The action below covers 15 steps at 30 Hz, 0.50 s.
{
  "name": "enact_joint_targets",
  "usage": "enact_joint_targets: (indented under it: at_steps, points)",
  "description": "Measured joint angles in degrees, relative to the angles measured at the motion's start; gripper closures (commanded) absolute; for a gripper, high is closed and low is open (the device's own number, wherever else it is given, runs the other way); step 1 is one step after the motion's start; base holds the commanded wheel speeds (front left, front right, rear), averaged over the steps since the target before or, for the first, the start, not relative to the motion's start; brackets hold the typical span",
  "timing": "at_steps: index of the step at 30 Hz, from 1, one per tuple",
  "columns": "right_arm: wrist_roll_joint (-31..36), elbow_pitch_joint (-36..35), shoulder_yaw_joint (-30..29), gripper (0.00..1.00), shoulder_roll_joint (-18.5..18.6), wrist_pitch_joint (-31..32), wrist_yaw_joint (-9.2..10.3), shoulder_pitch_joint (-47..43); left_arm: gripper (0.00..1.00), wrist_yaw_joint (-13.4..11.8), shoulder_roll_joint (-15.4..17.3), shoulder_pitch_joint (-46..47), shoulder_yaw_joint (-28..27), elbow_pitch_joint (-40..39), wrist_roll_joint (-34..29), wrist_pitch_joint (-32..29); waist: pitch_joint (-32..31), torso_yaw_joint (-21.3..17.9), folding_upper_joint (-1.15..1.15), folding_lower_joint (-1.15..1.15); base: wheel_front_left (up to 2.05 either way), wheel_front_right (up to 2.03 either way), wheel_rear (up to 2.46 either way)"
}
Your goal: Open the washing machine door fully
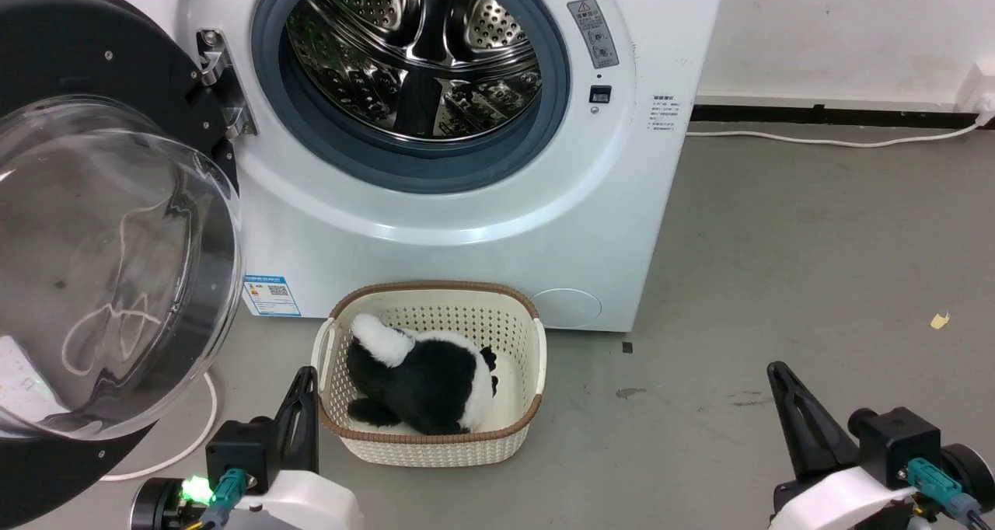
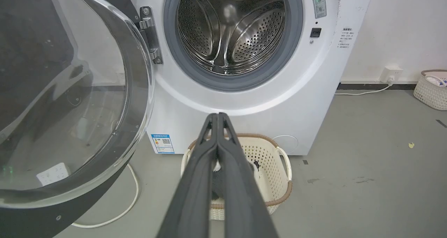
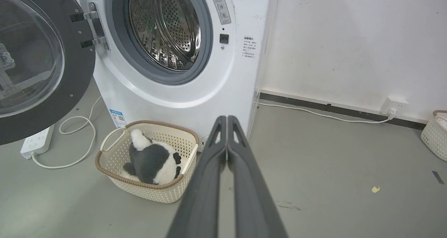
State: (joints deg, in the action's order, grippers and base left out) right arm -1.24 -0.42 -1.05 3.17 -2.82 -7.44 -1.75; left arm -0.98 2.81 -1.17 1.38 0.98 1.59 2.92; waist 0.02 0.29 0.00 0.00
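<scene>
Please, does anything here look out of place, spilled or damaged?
Nothing looks damaged or spilled. A small yellowish scrap lies on the grey floor, right of the big white washing machine, like litter. A black-and-white plush toy lies in the cream lattice basket where one expects clothes.

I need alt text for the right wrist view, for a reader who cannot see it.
The washing machine door stands open, left of the white washing machine, baring its steel drum. A black-and-white plush toy lies in a cream basket before it; the right end effector is shut, empty.
</scene>
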Motion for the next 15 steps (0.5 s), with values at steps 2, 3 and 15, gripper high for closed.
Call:
enact_joint_targets:
  at_steps: [2, 3, 15]
  points:
    - [0.20, 0.02, 0.08, 1.00, 0.00, 0.21, 0.00, 0.02, 1.00, 0.13, 0.00, 0.01, -0.09, -0.09, -0.04, -0.37, 0.00, -0.03, 0.00, 0.00, 0.00, 0.00, 0.00]
    - [0.21, 0.03, 0.13, 1.00, 0.00, 0.22, 0.00, 0.03, 1.00, 0.14, 0.00, 0.02, -0.13, -0.13, -0.08, -0.38, 0.00, -0.04, 0.00, 0.00, 0.00, 0.00, 0.00]
    - [0.37, 0.16, 0.56, 1.00, 0.00, 1.74, 0.00, 0.53, 1.00, 0.49, 0.00, 0.10, -0.60, -0.53, -0.60, -1.87, -0.01, -0.19, 0.00, 0.00, 0.00, 0.00, 0.00]
